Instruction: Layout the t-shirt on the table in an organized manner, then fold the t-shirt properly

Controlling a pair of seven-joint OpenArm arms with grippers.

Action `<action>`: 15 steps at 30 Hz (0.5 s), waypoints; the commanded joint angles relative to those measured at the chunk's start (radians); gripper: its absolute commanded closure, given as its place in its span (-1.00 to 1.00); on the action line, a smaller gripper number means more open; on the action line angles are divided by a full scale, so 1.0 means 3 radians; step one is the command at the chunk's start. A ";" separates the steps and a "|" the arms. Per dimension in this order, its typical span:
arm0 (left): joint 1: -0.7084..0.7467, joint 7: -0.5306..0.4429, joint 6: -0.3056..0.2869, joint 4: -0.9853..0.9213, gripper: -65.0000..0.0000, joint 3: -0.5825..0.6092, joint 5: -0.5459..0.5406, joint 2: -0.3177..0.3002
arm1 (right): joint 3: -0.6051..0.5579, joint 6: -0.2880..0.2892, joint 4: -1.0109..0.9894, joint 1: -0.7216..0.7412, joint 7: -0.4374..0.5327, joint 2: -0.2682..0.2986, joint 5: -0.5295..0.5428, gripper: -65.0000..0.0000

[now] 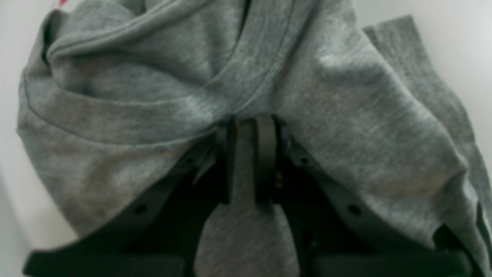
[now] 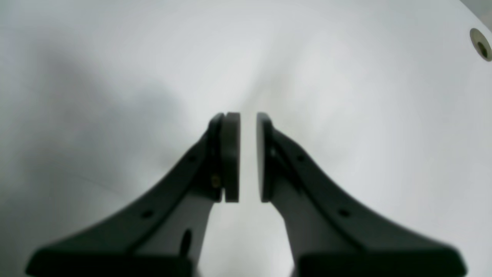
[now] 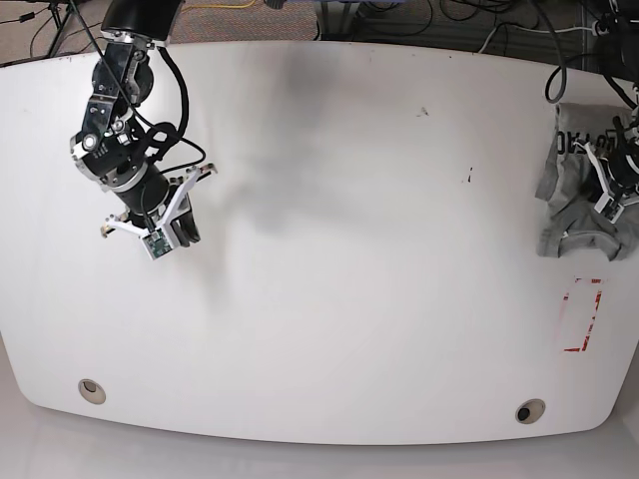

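The grey t-shirt (image 3: 559, 190) lies bunched in a heap at the table's (image 3: 349, 259) far right edge, with black lettering showing on its upper part. In the left wrist view its crumpled folds (image 1: 153, 77) fill the frame, and my left gripper (image 1: 248, 125) is shut on a pinch of the cloth, which runs down between the pads. In the base view that gripper (image 3: 591, 203) sits on top of the heap. My right gripper (image 2: 248, 154) hovers over bare white table at the left, jaws almost together with a thin slit and nothing in it; the base view also shows this gripper (image 3: 180, 236).
A red-outlined rectangle (image 3: 584, 316) is marked just in front of the shirt. Round grey grommet holes sit at the near left (image 3: 91, 390) and near right (image 3: 529, 410); one grommet (image 2: 480, 44) shows in the right wrist view. Small dark marks (image 3: 467, 178) dot the tabletop. Cables run beyond the far edge.
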 commanded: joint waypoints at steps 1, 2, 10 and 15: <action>-0.0085 0.0130 0.0007 -0.0003 0.75 -0.0049 0.0119 -0.0133 | 0.0014 -0.0004 0.0119 0.0015 0.0069 0.0017 0.0011 0.80; -0.0152 0.0130 0.0007 -0.0003 0.75 -0.0054 0.0119 -0.0153 | 0.0014 -0.0004 0.0119 -0.0016 0.0069 0.0017 0.0011 0.80; -0.0417 0.0130 0.0007 0.0186 0.76 -0.0131 0.0114 -0.0169 | 0.0014 -0.0004 0.0134 -0.0088 0.0218 0.0012 0.0006 0.80; -0.0361 0.0130 0.0007 0.0595 0.76 -0.0310 0.0135 0.0082 | 0.0019 -0.0004 0.0134 -0.0180 0.0489 0.0032 0.0001 0.79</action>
